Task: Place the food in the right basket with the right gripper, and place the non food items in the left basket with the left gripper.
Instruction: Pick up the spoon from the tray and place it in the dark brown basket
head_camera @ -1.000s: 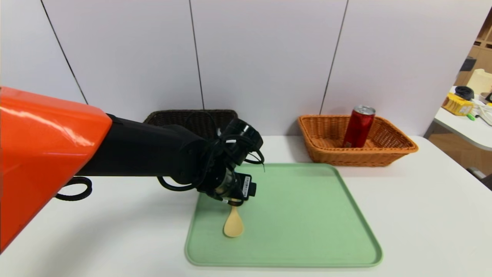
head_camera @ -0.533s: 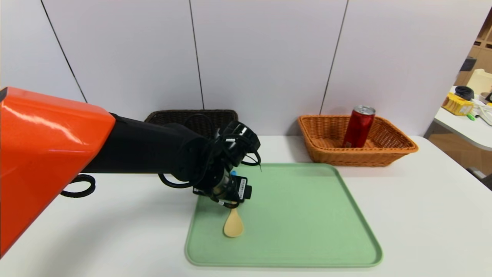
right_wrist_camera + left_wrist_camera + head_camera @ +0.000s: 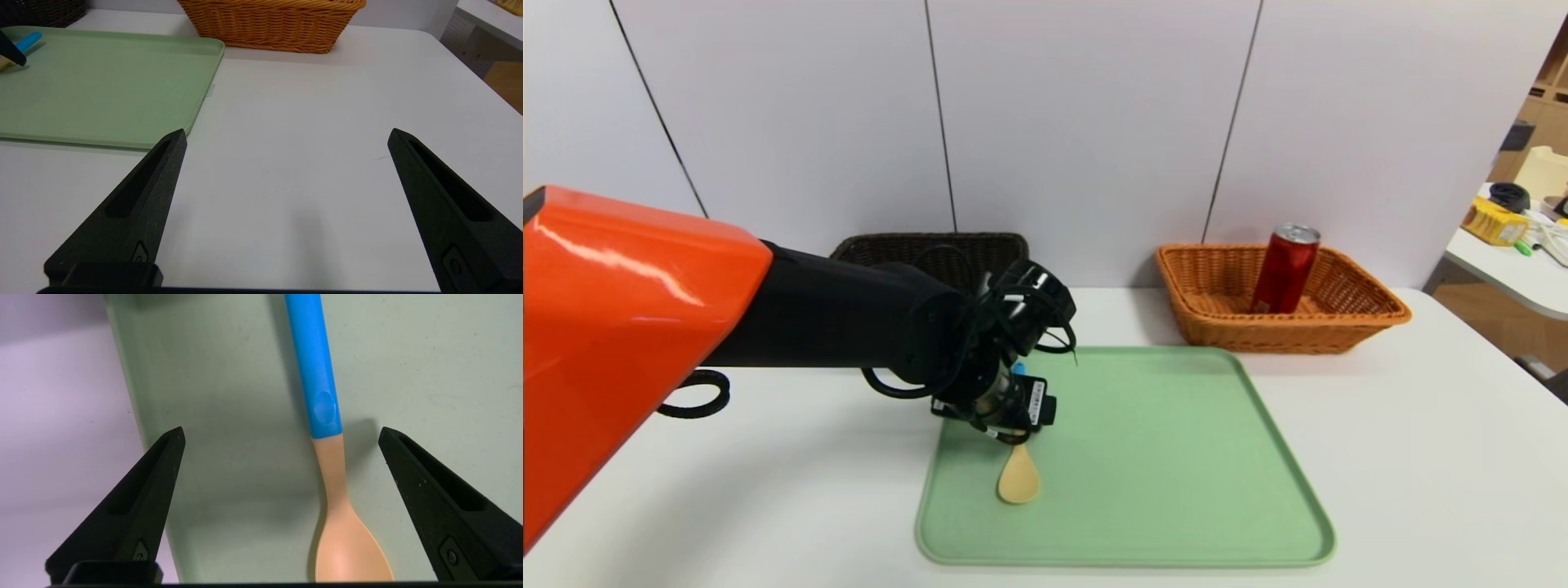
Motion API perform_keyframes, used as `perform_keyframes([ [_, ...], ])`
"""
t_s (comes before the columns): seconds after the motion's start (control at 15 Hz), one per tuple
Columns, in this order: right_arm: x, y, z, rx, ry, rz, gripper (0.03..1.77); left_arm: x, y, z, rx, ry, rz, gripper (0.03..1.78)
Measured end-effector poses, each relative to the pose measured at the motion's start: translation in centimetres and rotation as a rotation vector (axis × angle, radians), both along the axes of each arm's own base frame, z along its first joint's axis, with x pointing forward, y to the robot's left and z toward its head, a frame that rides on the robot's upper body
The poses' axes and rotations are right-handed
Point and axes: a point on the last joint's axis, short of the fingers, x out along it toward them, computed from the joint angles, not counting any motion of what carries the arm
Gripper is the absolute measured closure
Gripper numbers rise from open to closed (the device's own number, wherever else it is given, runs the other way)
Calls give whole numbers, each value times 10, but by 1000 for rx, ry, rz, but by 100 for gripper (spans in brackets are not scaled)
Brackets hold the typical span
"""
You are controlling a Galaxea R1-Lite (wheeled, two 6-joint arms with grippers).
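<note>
Left gripper [image 3: 282,433], fingers wide apart, hovers over the blue-handled spoon [image 3: 327,457] lying flat on the green tray [image 3: 1176,457]. The spoon's long axis runs crosswise between the fingertips, nearer one finger [image 3: 408,457].

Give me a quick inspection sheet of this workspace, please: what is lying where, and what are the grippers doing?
Surface: white table with a green tray.
Job's things: spoon flat on the tray; red drink can leaning in the orange basket; dark brown basket behind the left arm.
Clutter: nothing seen.
Grippers: left gripper open, straddling the spoon's neck, not touching; right gripper open, parked over bare table.
Cables: black loops at the left arm.
Surroundings: pale wall panels; a cluttered side table.
</note>
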Motion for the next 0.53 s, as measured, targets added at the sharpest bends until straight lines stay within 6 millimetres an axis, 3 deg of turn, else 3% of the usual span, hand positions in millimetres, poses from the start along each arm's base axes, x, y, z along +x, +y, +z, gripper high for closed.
perform_keyframes([
  [0.53,0,0,0,0,0,0,10,2,-1,-5,-3,10,14,12],
])
